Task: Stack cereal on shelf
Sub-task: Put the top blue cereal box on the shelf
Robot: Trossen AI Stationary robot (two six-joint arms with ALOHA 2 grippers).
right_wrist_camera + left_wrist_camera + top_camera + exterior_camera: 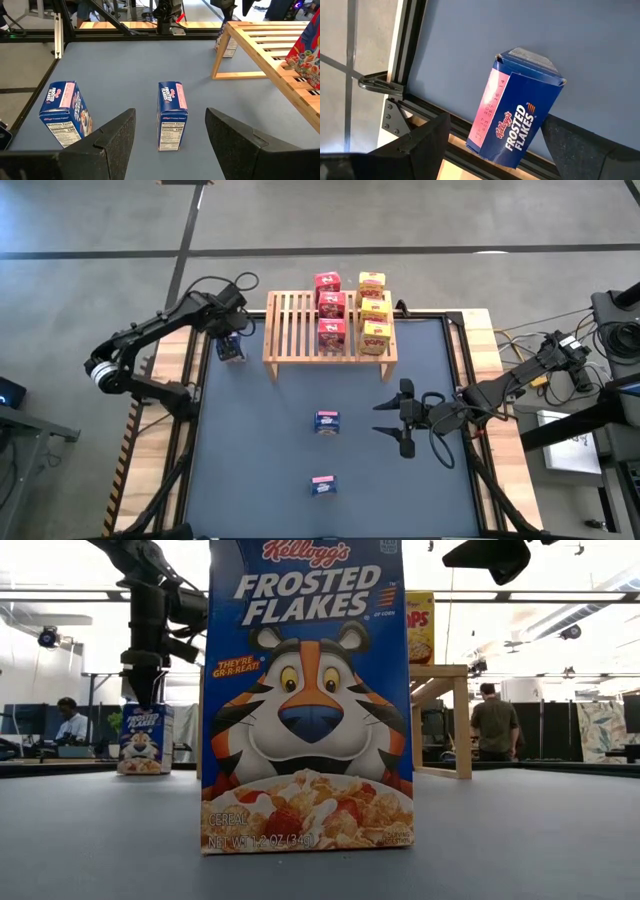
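The wooden slatted shelf (330, 325) stands at the far edge of the blue mat. Three red cereal boxes (330, 307) and three yellow ones (375, 311) stand on it in two rows. A blue box (230, 349) stands upright on the mat left of the shelf. My left gripper (494, 125) hangs open just above it, pointing down, with a finger off each side of the box top (527, 57). Two more blue boxes stand mid-mat (327, 421) and near the front (323, 486). My right gripper (403, 420) waits open, right of the middle box (171, 115).
In the low view the front blue box (305, 690) fills the middle and hides the box behind it. Black frame rails (415, 107) run along the mat's left edge close to the left gripper. Bare mat (250, 450) lies between the boxes. People show in the room beyond.
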